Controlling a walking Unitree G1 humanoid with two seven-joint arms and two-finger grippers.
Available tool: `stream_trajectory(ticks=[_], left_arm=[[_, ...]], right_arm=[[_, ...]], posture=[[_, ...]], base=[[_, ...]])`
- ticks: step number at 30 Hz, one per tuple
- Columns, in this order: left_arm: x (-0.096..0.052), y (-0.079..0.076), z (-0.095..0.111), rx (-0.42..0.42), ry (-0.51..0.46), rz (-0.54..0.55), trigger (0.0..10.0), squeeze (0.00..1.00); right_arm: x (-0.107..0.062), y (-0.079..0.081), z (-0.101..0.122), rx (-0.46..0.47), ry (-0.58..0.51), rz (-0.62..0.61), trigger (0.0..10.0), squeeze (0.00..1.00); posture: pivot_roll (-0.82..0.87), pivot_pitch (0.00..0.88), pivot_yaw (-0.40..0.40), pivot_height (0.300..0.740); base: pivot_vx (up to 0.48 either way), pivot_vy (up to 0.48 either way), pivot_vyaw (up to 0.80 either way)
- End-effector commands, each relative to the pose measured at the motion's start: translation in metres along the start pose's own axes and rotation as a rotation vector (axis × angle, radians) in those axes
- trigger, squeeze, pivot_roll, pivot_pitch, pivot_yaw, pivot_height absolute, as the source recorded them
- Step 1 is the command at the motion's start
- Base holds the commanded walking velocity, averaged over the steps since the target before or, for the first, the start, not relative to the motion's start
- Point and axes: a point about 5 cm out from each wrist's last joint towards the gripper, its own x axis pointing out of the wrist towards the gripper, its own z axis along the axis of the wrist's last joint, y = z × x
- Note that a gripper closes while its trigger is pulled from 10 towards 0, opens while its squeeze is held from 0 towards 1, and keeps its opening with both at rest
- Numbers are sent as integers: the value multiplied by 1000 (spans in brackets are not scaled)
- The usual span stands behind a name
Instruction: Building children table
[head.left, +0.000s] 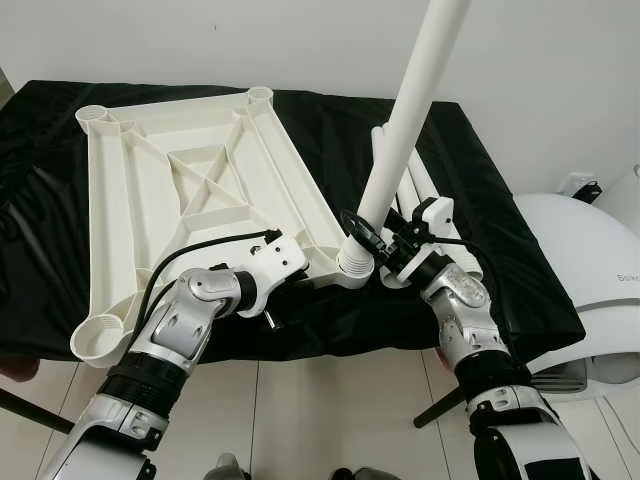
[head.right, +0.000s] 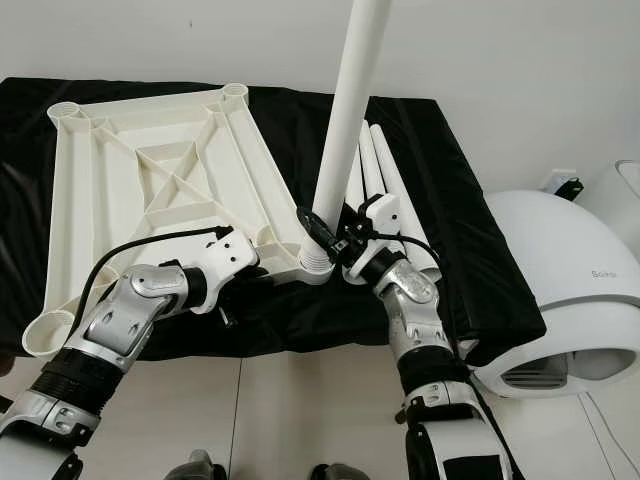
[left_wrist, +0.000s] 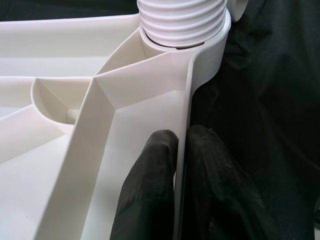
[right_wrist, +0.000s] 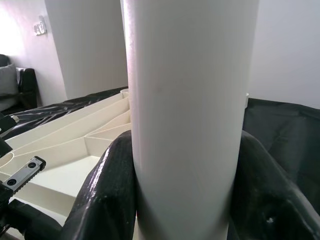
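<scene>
Black cloth (head.left: 500, 200): you see it draped over the work surface, running from your 9 o'clock to your 3 o'clock, with everything else lying on it.
Tabletop (head.left: 180, 190): your white plastic tabletop lies upside down on the cloth toward 10 o'clock, ribs and cross-bracing facing up, with a round socket at each of its 4 corners. Its near right corner sits at 12 o'clock, close in front of you.
White dome (head.left: 590, 270): a rounded white appliance stands on the floor at your 3 o'clock, just beside the cloth's edge.
Standing leg (head.left: 405, 130): 1 white tube rises from the near right corner socket (head.left: 355, 265), leaning slightly toward 1 o'clock and running out of the top of the head views. In the left wrist view its ribbed, threaded end (left_wrist: 182, 20) sits in the socket.
Spare legs (head.left: 425, 190): more white tubes lie side by side on the cloth at 1 o'clock, just behind your right gripper; you cannot count them surely.
Right gripper (head.left: 372, 238): your fingers (right_wrist: 105, 195) are wrapped around the standing leg just above the socket, clamped on it from both sides.
Left gripper (left_wrist: 182, 170): your 2 fingers (left_wrist: 150, 200) pinch the tabletop's thin edge wall (left_wrist: 182, 110) near that same corner, 1 finger inside the rim and 1 outside, both touching it.
</scene>
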Motion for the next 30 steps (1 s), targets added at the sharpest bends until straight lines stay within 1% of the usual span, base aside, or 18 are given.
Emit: stream_trajectory(ticks=[1,6,11,15,21,30], left_arm=[[1,1,17,34,-64,40,10000,0],[1,1,17,33,-64,41,10000,0],[1,1,17,31,-65,43,10000,0],[1,1,17,28,-67,46,10000,0],[1,2,18,28,-67,47,10000,0],[0,3,18,29,-66,47,10000,0]], right_arm=[[-22,7,-38,86,183,-48,10000,0],[-21,7,-37,77,178,-68,10000,0],[-19,8,-35,37,180,-92,10000,0],[-18,9,-35,31,178,-104,10000,0],[-16,12,-34,34,170,-127,10000,0],[-18,16,-36,45,173,-168,10000,0]], posture=[[15,43,-45,740],[15,47,-45,740],[15,52,-46,740],[14,57,-47,740],[14,61,-48,740],[11,65,-44,740]], base=[[0,0,0],[0,0,0],[0,0,0],[0,0,0],[0,0,0],[0,0,0]])
